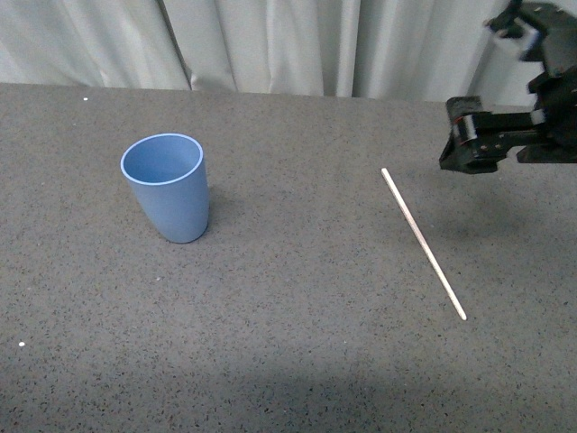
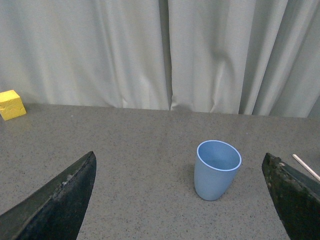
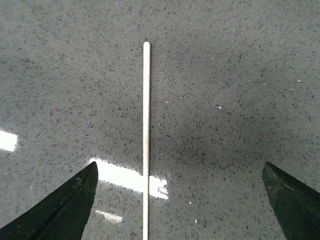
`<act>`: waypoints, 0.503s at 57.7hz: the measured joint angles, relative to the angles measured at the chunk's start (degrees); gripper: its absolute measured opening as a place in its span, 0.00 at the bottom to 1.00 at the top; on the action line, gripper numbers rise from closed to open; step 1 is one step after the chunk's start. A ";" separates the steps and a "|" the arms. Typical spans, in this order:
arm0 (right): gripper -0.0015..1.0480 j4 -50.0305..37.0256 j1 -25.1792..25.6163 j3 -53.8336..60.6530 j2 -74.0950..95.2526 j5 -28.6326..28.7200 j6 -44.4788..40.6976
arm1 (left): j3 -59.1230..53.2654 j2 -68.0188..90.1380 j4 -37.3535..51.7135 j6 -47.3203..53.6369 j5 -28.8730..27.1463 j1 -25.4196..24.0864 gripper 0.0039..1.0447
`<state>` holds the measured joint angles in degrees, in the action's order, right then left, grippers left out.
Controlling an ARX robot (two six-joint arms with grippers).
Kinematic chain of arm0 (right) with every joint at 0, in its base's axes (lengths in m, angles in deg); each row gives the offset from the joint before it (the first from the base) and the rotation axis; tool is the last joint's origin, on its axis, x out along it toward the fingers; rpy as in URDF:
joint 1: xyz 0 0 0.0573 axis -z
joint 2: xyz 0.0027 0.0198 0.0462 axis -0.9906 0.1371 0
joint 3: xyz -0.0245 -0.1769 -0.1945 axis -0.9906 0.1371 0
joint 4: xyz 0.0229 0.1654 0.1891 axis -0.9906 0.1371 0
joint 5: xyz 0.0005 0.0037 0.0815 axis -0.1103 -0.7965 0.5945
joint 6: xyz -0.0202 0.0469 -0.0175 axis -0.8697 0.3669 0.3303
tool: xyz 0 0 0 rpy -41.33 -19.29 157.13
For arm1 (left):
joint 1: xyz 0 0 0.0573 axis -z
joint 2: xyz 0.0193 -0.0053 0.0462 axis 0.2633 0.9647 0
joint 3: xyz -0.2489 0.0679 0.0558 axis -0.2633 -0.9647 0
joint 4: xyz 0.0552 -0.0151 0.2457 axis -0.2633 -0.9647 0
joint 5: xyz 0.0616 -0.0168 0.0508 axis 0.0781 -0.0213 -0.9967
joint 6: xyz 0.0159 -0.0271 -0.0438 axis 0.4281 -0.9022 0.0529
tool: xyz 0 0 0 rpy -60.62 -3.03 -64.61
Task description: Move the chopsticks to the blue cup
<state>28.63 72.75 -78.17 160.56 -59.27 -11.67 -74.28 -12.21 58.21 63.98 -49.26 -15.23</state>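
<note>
The blue cup [image 1: 169, 186] stands upright and empty on the grey table, left of centre. It also shows in the left wrist view [image 2: 216, 169], ahead of my open left gripper [image 2: 180, 200]. The chopstick [image 1: 423, 242], one pale cream stick, lies flat on the table at the right, slanting from far left to near right. My right gripper [image 1: 469, 149] hovers open above the table, just right of the stick's far end. In the right wrist view the chopstick [image 3: 146, 135] lies lengthwise between the open jaws, nearer one finger [image 3: 65, 210]. The left arm is out of the front view.
A pale curtain [image 1: 297, 41] hangs behind the table's far edge. A yellow block [image 2: 11, 104] sits far off near the curtain in the left wrist view. Bright light patches [image 3: 125, 177] reflect on the table beside the stick.
</note>
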 joint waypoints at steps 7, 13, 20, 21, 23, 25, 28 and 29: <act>0.91 3.89 -0.98 -5.88 5.66 -0.50 0.94 | 0.00 0.00 0.00 0.00 0.00 0.00 0.94; 0.91 6.56 -1.62 -10.29 9.57 -0.42 2.12 | 0.00 0.00 0.00 0.00 0.00 0.00 0.94; 0.91 9.42 -2.19 -15.45 14.14 -2.45 2.49 | 0.00 0.00 0.00 0.00 0.00 0.00 0.94; 0.91 10.03 -2.27 -16.46 15.04 -2.97 2.47 | 0.00 0.00 0.00 0.00 0.00 0.00 0.94; 0.91 10.80 -2.34 -18.36 16.85 -3.93 2.47 | 0.00 0.00 0.00 0.00 0.00 0.00 0.94; 0.91 11.28 -2.38 -20.15 18.56 -4.02 2.82 | 0.00 0.00 0.00 0.00 0.00 0.00 0.94; 0.91 12.48 -2.40 -22.27 20.48 -3.85 2.99 | 0.00 0.00 0.00 0.00 0.00 0.00 0.94; 0.91 12.59 -2.40 -22.45 20.65 -3.85 3.02 | 0.00 0.00 0.00 0.00 0.00 0.00 0.94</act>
<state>41.22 70.35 -100.62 181.22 -63.11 -8.65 -74.28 -12.21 58.21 63.98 -49.26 -15.23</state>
